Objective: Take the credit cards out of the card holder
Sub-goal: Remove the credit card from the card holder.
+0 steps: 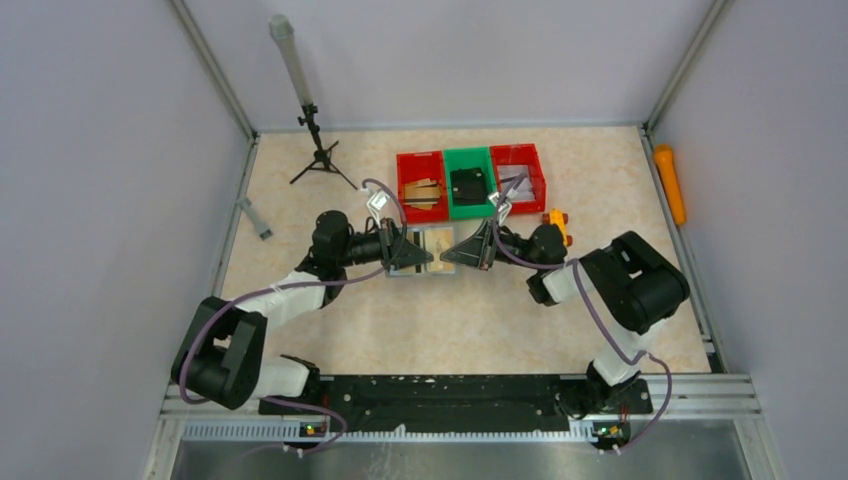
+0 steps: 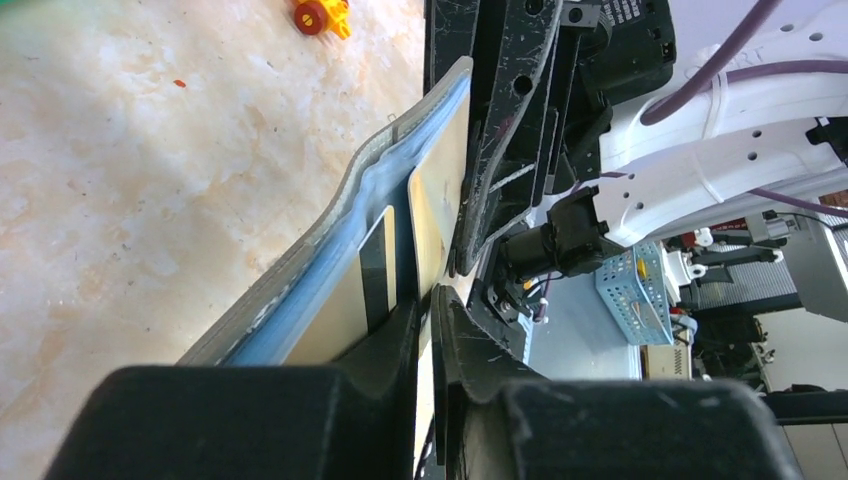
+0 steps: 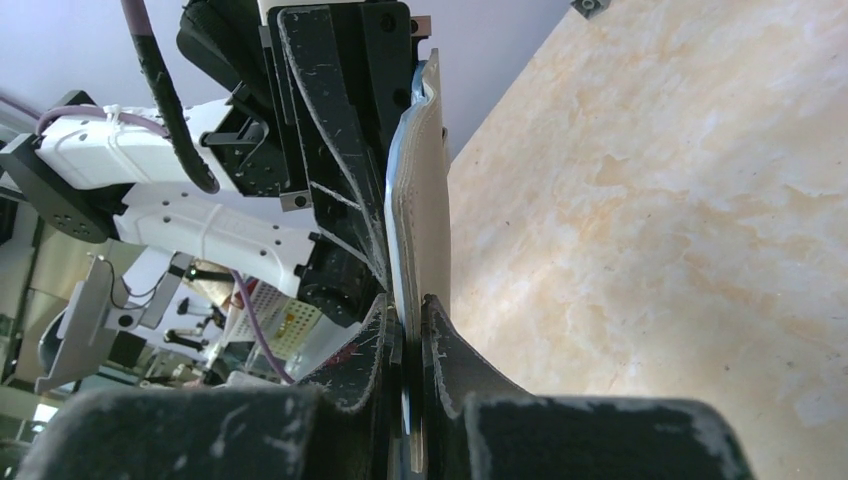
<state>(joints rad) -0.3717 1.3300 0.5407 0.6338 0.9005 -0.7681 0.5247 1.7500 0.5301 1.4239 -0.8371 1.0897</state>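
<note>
Card holder: the card holder (image 2: 300, 270) is stretched open between the two grippers over the middle of the table (image 1: 450, 310), just in front of the row of red and green bins (image 1: 420, 157); it is held clear of the tabletop
Right gripper: the right gripper (image 3: 408, 310) has its fingers pressed together on the holder's grey outer flap, pinning that end
Left gripper: the left gripper (image 2: 428, 305) has its fingers drawn close on either side of a pale card's edge; we cannot tell whether they bite on it yet
Cards: the credit cards (image 2: 335, 325) sit in the shiny blue pocket, one a gold face with a black stripe, and beside it the pale card (image 2: 432, 215) runs down into the gap between the left fingers
Long axis: holder and cards lie lengthwise from one gripper to the other, left to right across the table, and both wrist views see them edge-on
What the move turns on: the cards' free ends point at the left fingers, while the right gripper anchors the opposite end, so we judge the pull should go straight along that axis, away from the right gripper
Nearer arm: the left one
Hidden: the left fingers cover the cards' near edges, so we cannot count the cards; the right wrist view shows only the holder's grey back; from above the holder is too small to read
</note>
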